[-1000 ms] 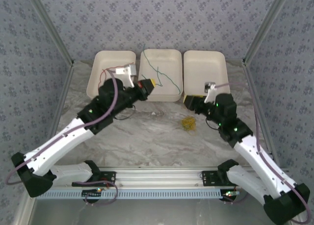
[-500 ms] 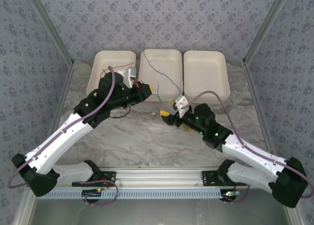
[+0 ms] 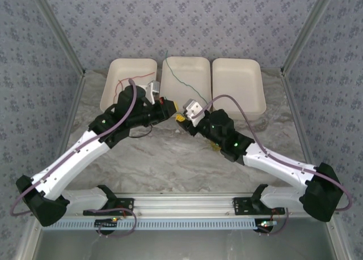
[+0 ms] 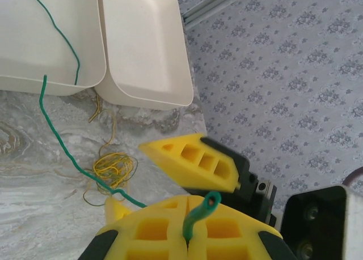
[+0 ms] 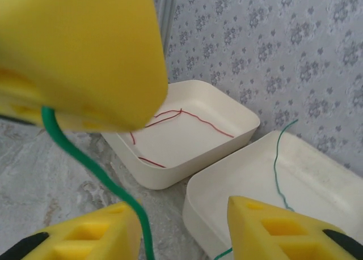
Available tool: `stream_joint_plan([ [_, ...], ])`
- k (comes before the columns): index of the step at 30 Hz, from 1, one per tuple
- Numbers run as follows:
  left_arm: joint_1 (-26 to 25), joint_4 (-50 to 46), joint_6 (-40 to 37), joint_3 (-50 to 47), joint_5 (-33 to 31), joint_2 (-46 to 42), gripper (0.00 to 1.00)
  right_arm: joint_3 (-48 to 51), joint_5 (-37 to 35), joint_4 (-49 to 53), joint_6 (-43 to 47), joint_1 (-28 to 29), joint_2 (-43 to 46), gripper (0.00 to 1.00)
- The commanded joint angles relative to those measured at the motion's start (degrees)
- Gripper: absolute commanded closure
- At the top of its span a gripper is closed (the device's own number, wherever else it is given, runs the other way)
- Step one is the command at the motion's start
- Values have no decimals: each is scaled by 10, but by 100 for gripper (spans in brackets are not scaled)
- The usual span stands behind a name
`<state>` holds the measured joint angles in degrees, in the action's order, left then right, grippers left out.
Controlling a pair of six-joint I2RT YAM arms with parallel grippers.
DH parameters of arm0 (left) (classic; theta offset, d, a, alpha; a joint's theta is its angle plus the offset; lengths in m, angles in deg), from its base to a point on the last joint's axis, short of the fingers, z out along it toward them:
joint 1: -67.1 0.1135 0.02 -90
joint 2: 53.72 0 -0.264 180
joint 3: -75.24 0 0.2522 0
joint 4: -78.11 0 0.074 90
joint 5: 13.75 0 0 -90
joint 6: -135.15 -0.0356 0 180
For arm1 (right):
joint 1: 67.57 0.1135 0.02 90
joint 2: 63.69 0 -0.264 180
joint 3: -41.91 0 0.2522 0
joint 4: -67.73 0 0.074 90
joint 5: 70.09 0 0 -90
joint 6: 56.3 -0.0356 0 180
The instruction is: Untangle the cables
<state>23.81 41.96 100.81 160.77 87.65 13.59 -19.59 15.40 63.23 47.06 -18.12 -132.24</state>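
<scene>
Green cable [image 4: 197, 216]: near end pinched in the left gripper [image 4: 187, 229], jaws together on it, tip poking up thru the seam. Prob an anchor so the strand can be drawn out straight. The rest sags across to the middle tray [image 3: 195, 60], far end free in the air by its near rim.

Right gripper [image 5: 178, 231] sits just beside, jaws apart, strand in the gap close to one finger, nothing clamped. Looks set for a 2nd hold.

Yellow cable [image 4: 113, 166] is bunched on the worktop [image 4: 28, 158] under the green; can't tell if touching. Red cable [image 5: 187, 115] lies alone in the left tray [image 5: 148, 176].
</scene>
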Motion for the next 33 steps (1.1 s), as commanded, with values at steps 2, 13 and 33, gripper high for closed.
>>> stream_joint_plan([
  [2, -5, 14, 8, 2, 11, -4, 100, -31, -10, 17, -2, 3, -7, 85],
  [13, -7, 25, -51, -19, -70, -74, 35, -78, 102, 132, -150, -83, 20, 100],
  [33, -169, 101, -371, -64, -241, 78, 30, -295, 239, 494, -559, -272, -36, 100],
])
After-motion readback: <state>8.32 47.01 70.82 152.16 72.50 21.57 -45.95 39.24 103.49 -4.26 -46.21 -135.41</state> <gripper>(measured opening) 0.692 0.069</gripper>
